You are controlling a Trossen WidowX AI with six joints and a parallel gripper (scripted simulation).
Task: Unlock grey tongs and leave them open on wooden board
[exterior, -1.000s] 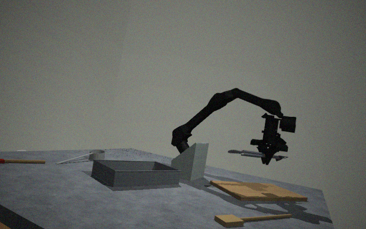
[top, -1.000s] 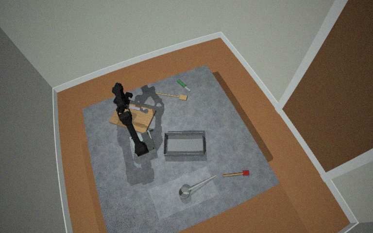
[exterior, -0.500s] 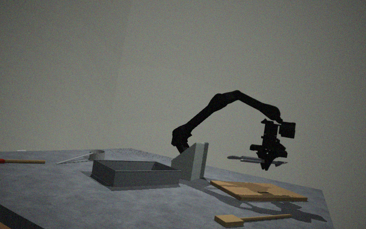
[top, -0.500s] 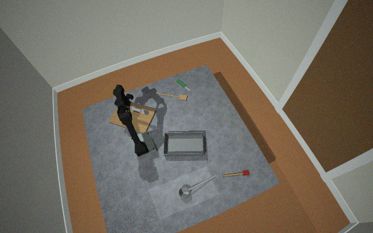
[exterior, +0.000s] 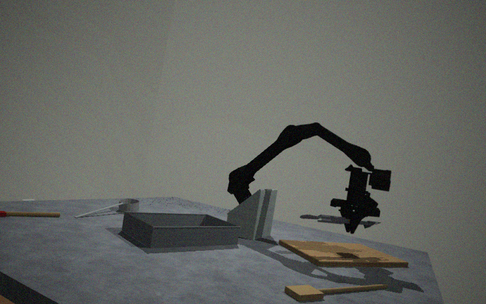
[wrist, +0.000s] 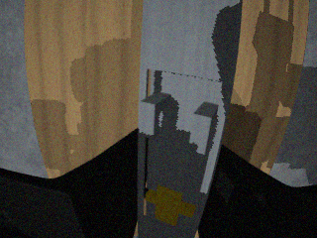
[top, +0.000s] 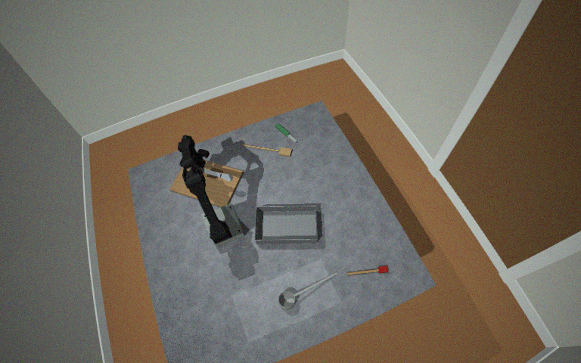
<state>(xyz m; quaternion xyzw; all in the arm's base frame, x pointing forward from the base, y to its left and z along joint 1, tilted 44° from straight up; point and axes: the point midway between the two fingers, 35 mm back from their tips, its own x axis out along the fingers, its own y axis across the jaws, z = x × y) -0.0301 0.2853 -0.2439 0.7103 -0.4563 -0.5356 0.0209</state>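
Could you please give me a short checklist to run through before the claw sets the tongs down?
1. Tongs gripped by the claw: ok, the grey tongs are between its fingers.
2. Tongs clear of the roasting tin: ok, they hang well to one side of it.
3. Wooden board beneath the tongs: ok, they hang above it without touching.
4. Tips pointing down for unlocking: not ok, the tongs lie roughly level.
5. Gravity lock released: cannot tell, the lock cannot be made out.
6. Wooden spatula off the board: ok, it lies beside it.
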